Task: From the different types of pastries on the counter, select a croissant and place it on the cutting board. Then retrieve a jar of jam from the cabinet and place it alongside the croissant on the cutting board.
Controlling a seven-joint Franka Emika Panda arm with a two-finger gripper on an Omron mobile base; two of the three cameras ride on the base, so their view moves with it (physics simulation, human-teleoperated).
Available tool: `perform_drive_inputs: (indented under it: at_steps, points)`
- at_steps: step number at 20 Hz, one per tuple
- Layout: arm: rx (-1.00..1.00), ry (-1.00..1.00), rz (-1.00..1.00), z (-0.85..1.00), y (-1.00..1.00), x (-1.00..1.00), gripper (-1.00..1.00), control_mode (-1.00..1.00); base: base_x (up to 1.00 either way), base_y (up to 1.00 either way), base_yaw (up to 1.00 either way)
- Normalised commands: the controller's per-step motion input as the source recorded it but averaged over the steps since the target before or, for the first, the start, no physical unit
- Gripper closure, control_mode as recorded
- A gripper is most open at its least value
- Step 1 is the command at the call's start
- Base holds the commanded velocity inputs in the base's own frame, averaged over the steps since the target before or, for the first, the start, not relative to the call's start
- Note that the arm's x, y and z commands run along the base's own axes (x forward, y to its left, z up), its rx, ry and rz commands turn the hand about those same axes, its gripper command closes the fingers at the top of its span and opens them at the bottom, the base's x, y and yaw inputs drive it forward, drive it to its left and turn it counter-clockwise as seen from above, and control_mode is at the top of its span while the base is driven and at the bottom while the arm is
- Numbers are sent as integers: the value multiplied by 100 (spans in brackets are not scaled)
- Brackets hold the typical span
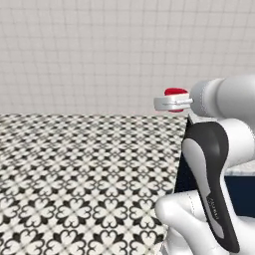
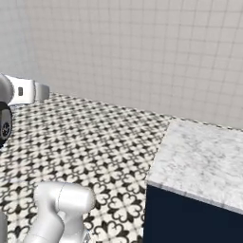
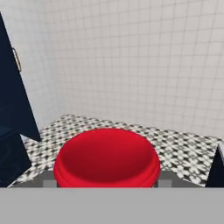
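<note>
One jar of jam (image 3: pixel 107 158) is the single container on show, and its contents cannot be made out: from the hand view just the broad red lid is seen, sitting at 6 o'clock in the picture, close under the camera, with a grey finger pad (image 3: pixel 49 180) touching it at its 8 o'clock and another at its 4 o'clock. In the left base view the same jar appears as a small red cap at about 2 o'clock in the picture, poking up just behind the pale gripper (image 1: pixel 174 102), which reaches leftward from the white arm. The gripper is closed in around the jar and carries it in the air, well above the patterned floor (image 1: pixel 74 174) of black-and-white tiles. In the right base view the end of the arm shows at 9 o'clock, and one corner of the counter (image 2: pixel 204 163), marbled white and grey over a dark navy base, sits at 4 o'clock with its visible part bare. In the hand view one dark navy cabinet (image 3: pixel 11 105) stands at 9 o'clock with a thin gold handle (image 3: pixel 17 59) on its panel, and a pale tiled wall (image 3: pixel 140 61) fills the far side.
</note>
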Motion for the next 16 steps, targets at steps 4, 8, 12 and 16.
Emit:
perform_drive_inputs:
  at_steps: [4,8,12,16]
  points:
    - [0,0,0,0,0,0,100,100,0,-100,-33]
    - [0,0,0,0,0,0,100,100,8,-100,-30]
    - [0,0,0,0,0,0,100,100,36,-100,-27]
    - [0,0,0,0,0,0,100,100,55,-100,-25]
